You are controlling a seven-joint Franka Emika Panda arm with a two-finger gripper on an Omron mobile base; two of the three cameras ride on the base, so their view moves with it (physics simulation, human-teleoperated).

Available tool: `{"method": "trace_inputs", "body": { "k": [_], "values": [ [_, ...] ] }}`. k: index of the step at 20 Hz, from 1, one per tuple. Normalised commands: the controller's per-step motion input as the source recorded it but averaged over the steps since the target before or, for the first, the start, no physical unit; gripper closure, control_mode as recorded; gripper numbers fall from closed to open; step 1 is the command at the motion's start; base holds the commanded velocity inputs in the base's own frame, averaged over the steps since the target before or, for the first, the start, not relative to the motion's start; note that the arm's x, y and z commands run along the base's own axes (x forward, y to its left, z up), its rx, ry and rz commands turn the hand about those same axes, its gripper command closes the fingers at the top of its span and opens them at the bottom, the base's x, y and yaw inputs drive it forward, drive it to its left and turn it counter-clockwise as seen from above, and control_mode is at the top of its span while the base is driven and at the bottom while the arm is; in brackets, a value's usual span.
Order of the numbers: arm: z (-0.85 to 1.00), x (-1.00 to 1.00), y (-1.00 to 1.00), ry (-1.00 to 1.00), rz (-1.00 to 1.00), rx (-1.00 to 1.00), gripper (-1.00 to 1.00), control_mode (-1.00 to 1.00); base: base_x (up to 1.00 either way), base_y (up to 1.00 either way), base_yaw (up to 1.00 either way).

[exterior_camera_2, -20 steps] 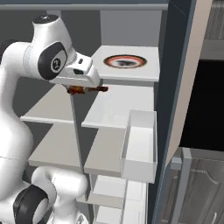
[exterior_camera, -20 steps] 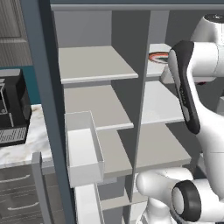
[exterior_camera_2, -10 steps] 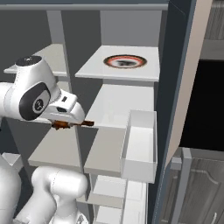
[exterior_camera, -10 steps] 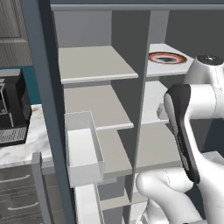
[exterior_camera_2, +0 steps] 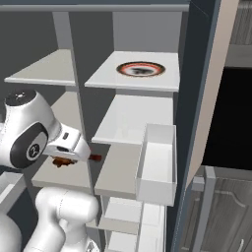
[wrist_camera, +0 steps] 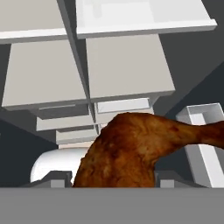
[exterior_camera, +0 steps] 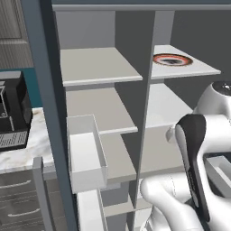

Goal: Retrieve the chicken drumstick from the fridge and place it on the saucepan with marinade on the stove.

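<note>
- While the fridge (exterior_camera: 45, 90) is standing open, its slate door edge is running down the left of the left base view, with a black coffee machine (exterior_camera: 11, 113) sitting beyond it on a marbled bench (exterior_camera: 31, 149).
- Just right of that door edge, a pale door bin (exterior_camera: 85, 158) is jutting toward the camera.
- Further right in the same view, pale shelves (exterior_camera: 97, 67) are stepping down on both sides of a grey vertical divider (exterior_camera: 144, 113).
- On the top right shelf, a white plate (exterior_camera: 173, 59) with a red rim is lying flat; the right base view is showing it (exterior_camera_2: 142, 69) on the upper shelf too.
- At the right of the left base view, the white arm (exterior_camera: 198, 171) with its dark joint is bending in front of the lower shelves.
- In the right base view, the hand (exterior_camera_2: 81, 158) is reaching rightward at the level of the third shelf, in front of the divider.
- The hand is clamping the chicken drumstick (exterior_camera_2: 63, 162), a reddish-brown lump showing just under its white housing; the drumstick is hanging in the air, off every shelf.
- In the hand view, the drumstick (wrist_camera: 131, 148) is looming large between the two dark fingertips (wrist_camera: 56, 180), its thin bone end pointing to the right edge.
- Right of the hand in the right base view, the second door bin (exterior_camera_2: 157, 165) is sitting on the open right door (exterior_camera_2: 204, 93).
</note>
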Motion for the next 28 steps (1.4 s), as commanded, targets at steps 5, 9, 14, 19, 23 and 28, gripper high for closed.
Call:
{"method": "trace_inputs", "body": {
  "k": [5, 9, 14, 19, 23, 28],
  "values": [
    [0.0, -0.4, -0.01, 0.0, 0.0, 0.0, 1.0, -1.0, 0.0, 0.0, 0.0],
    [0.0, -0.57, 0.0, 0.0, 0.0, 0.0, 1.0, 1.0, -0.24, 0.0, 0.0],
    [0.0, 0.0, 0.0, 0.0, 0.0, 0.0, 1.0, 1.0, -0.92, 0.06, 0.0],
    [0.0, 0.0, 0.0, 0.0, 0.0, 0.0, 1.0, 1.0, -0.73, 0.22, 0.0],
    [0.0, 0.0, 0.0, 0.0, 0.0, 0.0, 1.0, 1.0, -0.57, 0.45, 0.0],
    [0.0, 0.0, 0.0, 0.0, 0.0, 0.0, 1.0, 1.0, -0.52, 0.69, 0.0]
  ]
}}
